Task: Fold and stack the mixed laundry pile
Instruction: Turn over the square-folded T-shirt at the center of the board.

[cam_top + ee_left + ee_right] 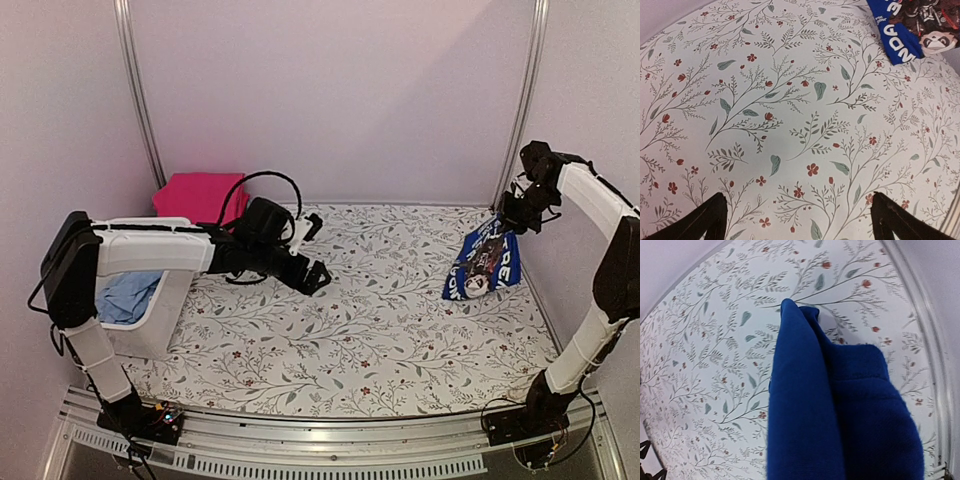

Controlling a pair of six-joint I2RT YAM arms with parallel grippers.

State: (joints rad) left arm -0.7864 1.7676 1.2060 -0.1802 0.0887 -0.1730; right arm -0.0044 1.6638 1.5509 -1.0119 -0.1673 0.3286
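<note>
A blue garment with white print (pixel 484 262) hangs at the right side of the table, its lower end on the floral cloth; my right gripper (pixel 508 222) is shut on its top. In the right wrist view this blue cloth (pixel 840 405) covers the centre and lower right and hides the fingers. My left gripper (pixel 316 276) hovers open over the table's middle with nothing between its fingers (pixel 710 217); the blue garment (pixel 900 35) lies far ahead of it. A folded pink-red garment (pixel 200 195) sits at the back left. A pale-blue shirt (pixel 128 297) lies in the basket.
The white plastic basket (pixel 170 300) stands at the near left, under the left arm. A floral tablecloth (pixel 360 330) covers the table. Metal posts (pixel 140 100) rise at the back corners, with walls close on both sides.
</note>
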